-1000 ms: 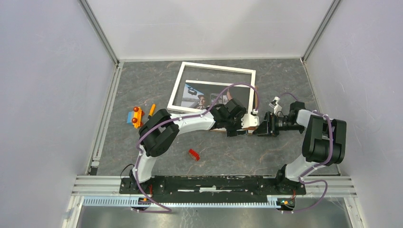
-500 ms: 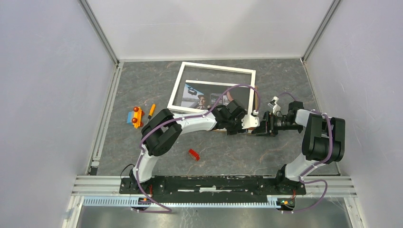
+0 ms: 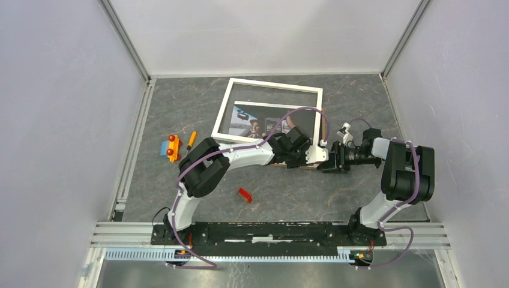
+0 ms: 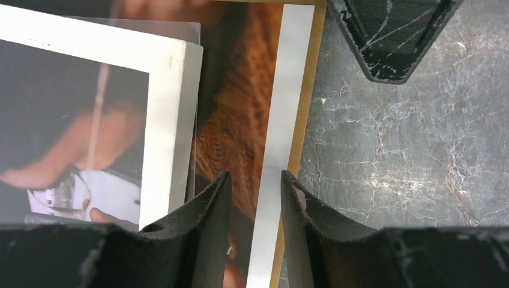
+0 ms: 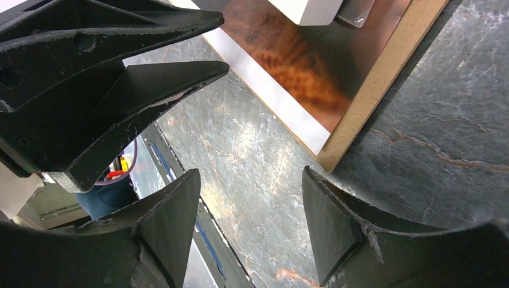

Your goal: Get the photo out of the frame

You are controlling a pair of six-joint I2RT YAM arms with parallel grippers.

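The white frame (image 3: pixel 227 109) lies flat at the back of the table, its corner (image 4: pixel 171 114) showing in the left wrist view. The photo (image 3: pixel 252 123) shows through it. The print's orange-brown part (image 4: pixel 240 102) and white margin (image 4: pixel 291 84) stick out past that corner, on the brown backing board (image 5: pixel 384 66). My left gripper (image 3: pixel 322 155) points down over the margin; its jaws (image 4: pixel 255 175) stand a narrow gap apart, the margin showing between them. My right gripper (image 3: pixel 334 161) faces it, open (image 5: pixel 251 174) over bare table just off the board's corner.
An orange and blue toy (image 3: pixel 170 147) and an orange stick (image 3: pixel 192 138) lie left of the frame. A small red piece (image 3: pixel 244 195) sits on the near table. A metal rail (image 3: pixel 133 144) runs along the left side, and walls close the table on three sides.
The left jaws have narrowed over the photo's margin. Both grippers have stayed about where they were; the right jaws kept their width.
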